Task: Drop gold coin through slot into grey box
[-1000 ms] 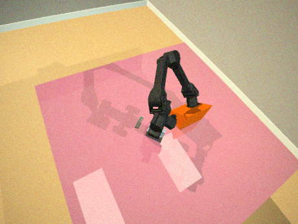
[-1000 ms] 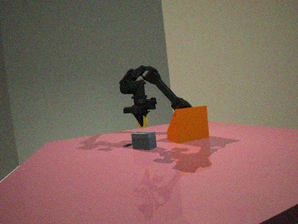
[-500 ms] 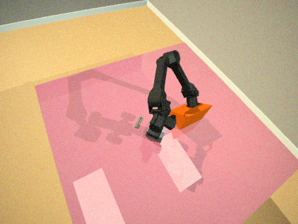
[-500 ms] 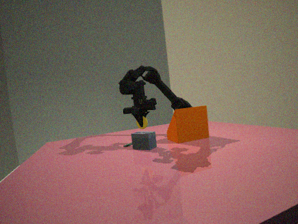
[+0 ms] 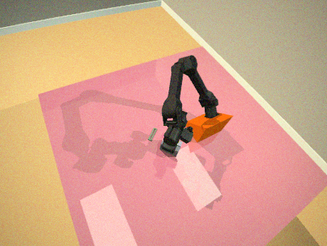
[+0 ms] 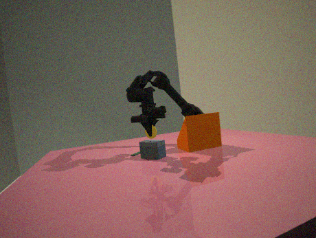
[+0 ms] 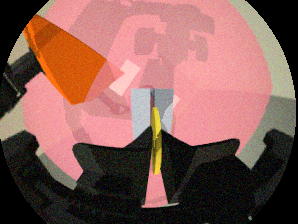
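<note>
Coin [image 6: 151, 132]: a thin gold disc, pinched by its top part in the tool. It hangs on its edge right above the box and is not touching the lid. In the wrist view the coin [image 7: 156, 141] looks like a yellow stripe that lines up with the slot.

Tool [image 6: 150, 128]: clenched on the coin, pointing down over the box. Its dark fingers sit close on both sides of the yellow stripe.

Box [image 6: 152, 149]: a small grey cube on the worktop, straight under the coin. In the top view the tool [image 5: 170, 146] covers most of it.

Slot [image 7: 152, 99]: a thin dark line across the box lid, just past the tip of the coin in the wrist view.

Holder [image 5: 152, 134]: a small green strip lying on the worktop just beside the box, with nothing in it.

Arm [image 5: 178, 89]: black, bent like an arch, reaching from its stand over to the box.

Stand [image 6: 200, 132]: a big orange block near the box, on the side away from the holder.

Worktop [image 6: 257, 179]: pink and shiny, with dark shadows of the arm around the box.
</note>
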Available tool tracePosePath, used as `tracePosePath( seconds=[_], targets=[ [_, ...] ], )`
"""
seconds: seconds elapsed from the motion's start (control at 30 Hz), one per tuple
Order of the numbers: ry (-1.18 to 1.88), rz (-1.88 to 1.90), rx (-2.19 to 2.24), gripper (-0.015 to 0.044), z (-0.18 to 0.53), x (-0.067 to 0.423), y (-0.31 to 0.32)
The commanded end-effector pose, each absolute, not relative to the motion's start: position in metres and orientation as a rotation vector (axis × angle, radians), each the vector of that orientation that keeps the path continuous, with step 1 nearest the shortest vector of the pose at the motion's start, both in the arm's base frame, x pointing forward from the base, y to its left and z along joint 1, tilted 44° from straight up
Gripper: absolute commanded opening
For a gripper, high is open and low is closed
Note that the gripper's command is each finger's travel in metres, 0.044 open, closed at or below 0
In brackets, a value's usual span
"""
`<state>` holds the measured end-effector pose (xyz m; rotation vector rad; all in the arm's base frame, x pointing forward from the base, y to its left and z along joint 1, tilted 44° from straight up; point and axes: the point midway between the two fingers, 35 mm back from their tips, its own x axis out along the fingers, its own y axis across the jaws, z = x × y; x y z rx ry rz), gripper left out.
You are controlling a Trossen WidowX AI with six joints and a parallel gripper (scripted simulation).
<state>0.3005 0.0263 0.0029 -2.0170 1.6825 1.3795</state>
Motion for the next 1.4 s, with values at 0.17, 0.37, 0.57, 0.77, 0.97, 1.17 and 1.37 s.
tracePosePath(
  seconds=[0.17, 0.37, 0.57, 0.77, 0.97, 1.17, 1.37],
  targets=[
    [1.683, 1.385, -2.024, 0.0, -0.001, 0.3, 0.023],
    [1.683, 1.384, -2.023, 0.0, -0.003, 0.3, 0.021],
    [1.682, 1.379, -2.018, 0.0026, -0.003, 0.3, 0.021],
    [1.682, 1.379, -2.018, 0.0161, -0.003, 0.3, 0.021],
    [1.682, 1.379, -2.018, 0.0161, -0.003, 0.3, 0.021],
    [1.681, 1.38, -2.017, 0.0266, 0.005, 0.301, 0.029],
    [1.682, 1.381, -2.017, 0.0423, 0.012, 0.301, 0.035]
  ],
)
